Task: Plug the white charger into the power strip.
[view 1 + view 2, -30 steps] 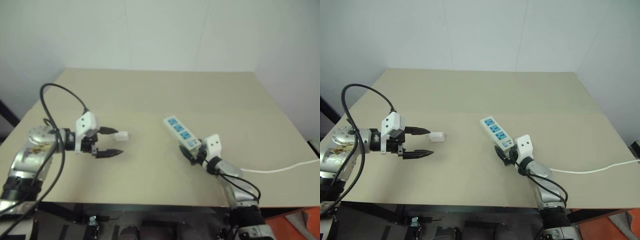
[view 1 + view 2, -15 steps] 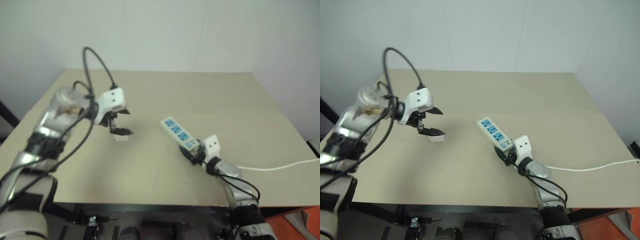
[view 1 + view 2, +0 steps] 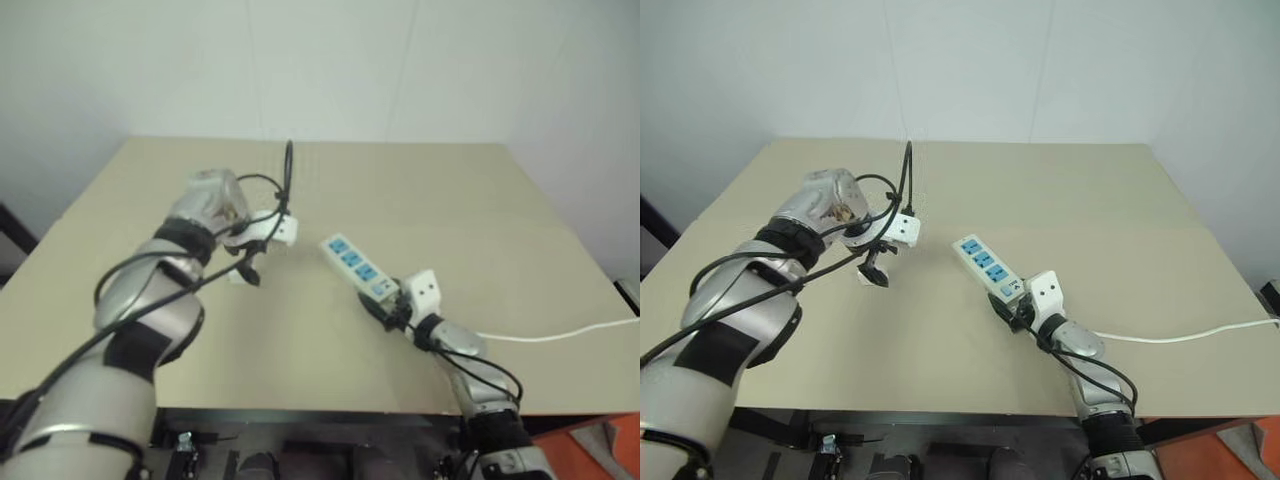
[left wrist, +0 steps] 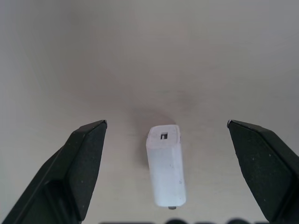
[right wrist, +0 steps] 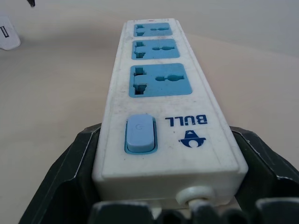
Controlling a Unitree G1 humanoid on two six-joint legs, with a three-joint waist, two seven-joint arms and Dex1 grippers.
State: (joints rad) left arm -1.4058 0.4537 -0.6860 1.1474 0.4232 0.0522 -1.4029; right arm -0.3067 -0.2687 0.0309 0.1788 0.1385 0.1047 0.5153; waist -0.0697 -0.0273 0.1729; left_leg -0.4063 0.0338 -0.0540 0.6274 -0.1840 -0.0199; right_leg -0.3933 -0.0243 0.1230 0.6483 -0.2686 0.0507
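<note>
Beige tabletop against a plain white wall. Power strip lies near table centre, slightly to the 3 o'clock side, running diagonally from 10 to 4 o'clock, w/ three blue socket panels and a blue switch at its near end. Thin white cord trails off toward 3 o'clock to the table edge.

Right gripper sits at the strip's near end, pointing level; right wrist view shows its black fingers against both long sides of the strip body, so it's clamped on the strip's switch end.

White charger lies flat on the table at approx 9 o'clock of the strip, well apart from it. Left gripper hangs over it, pointing steeply down. Left wrist view: jaws spread wide, one finger each side of the charger, clear gap both sides, nothing in its grasp. Charger end w/ a small square slot faces toward the wrist cam; tiny metal tip visible at the other end.
</note>
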